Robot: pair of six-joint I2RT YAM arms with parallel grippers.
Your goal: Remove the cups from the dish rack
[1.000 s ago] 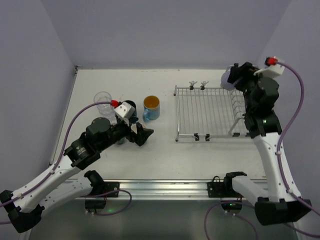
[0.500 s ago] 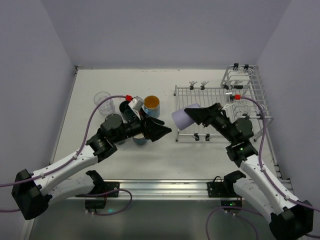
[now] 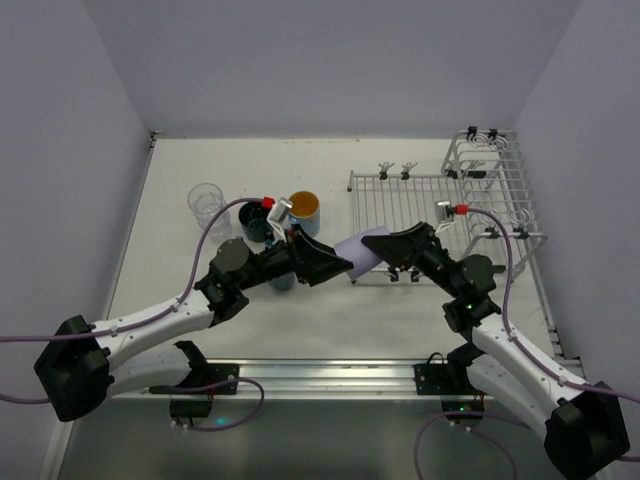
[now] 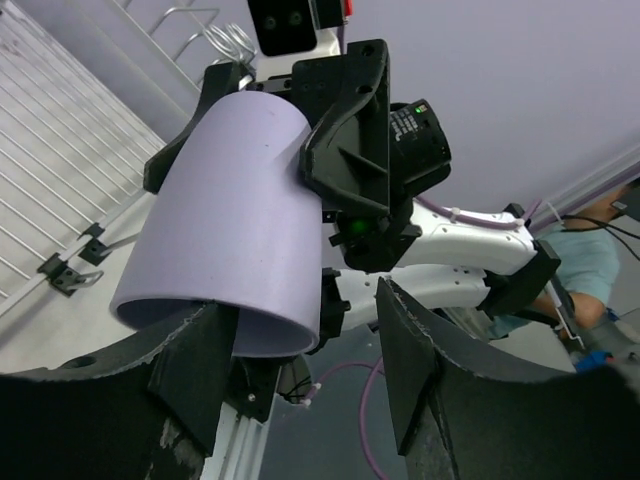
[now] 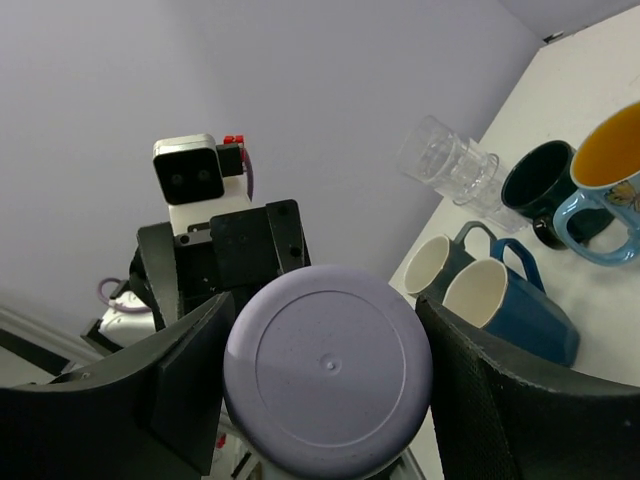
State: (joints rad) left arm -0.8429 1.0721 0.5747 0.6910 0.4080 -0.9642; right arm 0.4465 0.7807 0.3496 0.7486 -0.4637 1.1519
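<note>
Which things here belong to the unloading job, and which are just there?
Job: dish rack, lavender tumbler in the right gripper, left gripper, clear ribbed glass, light blue mug, dark teal mug, second dark teal mug, dark blue mug.
Not the job: purple cables, mounting rail, table.

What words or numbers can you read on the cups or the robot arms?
No word, number or brand name can be read in any view.
The light blue mug has small yellowish marks on its side, too blurred to read.
The lavender tumbler is plain, with no print on its base or side.
</note>
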